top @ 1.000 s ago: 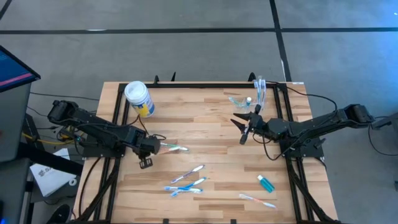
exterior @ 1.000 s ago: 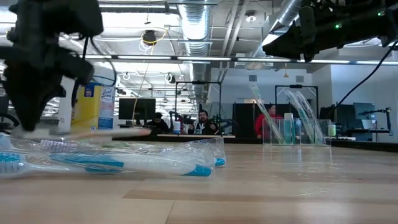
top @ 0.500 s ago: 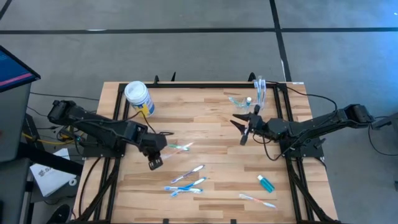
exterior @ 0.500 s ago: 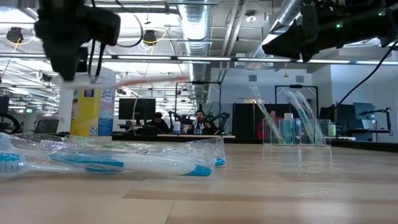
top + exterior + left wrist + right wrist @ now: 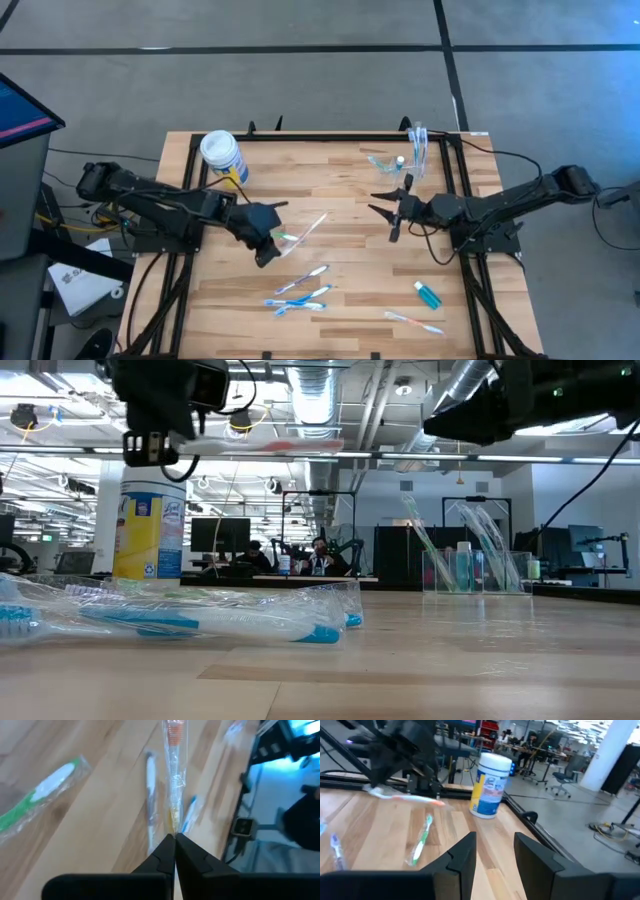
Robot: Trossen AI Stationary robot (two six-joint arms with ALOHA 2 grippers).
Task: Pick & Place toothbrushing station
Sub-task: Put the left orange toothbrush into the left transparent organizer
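My left gripper (image 5: pixel 272 236) hangs above the table's middle left, shut on a wrapped toothbrush (image 5: pixel 310 225) with orange bristles (image 5: pixel 174 730). A green toothbrush (image 5: pixel 290 239) lies flat on the wood just below it. The see-through cup (image 5: pixel 416 148) stands at the far right with wrapped toothbrushes upright in it; in the low view this cup (image 5: pixel 465 568) shows at the right. My right gripper (image 5: pixel 395 207) is open in the air near the cup, with nothing between its fingers (image 5: pixel 465 852). My left gripper pinches the wrapped toothbrush's handle end (image 5: pixel 173 822) between its two fingers. The fingers slant down from the table's left and lie along the brush, which sticks out ahead of them. The brush (image 5: pixel 262 448) is lifted clear and nearly level.
A white-lidded yellow-and-blue canister (image 5: pixel 222 158) stands at the far left. Several wrapped toothbrushes (image 5: pixel 300 291) lie toward the near edge, with a teal tube (image 5: pixel 427 295) and one more toothbrush (image 5: pixel 415 322) at the near right. Black frame rails line the table's sides.
My left gripper has risen and gone toward the table's right edge, tipping from steeply down toward level. It stayed shut and carried the orange-bristled toothbrush up off the wood; the green toothbrush stayed where it lay.
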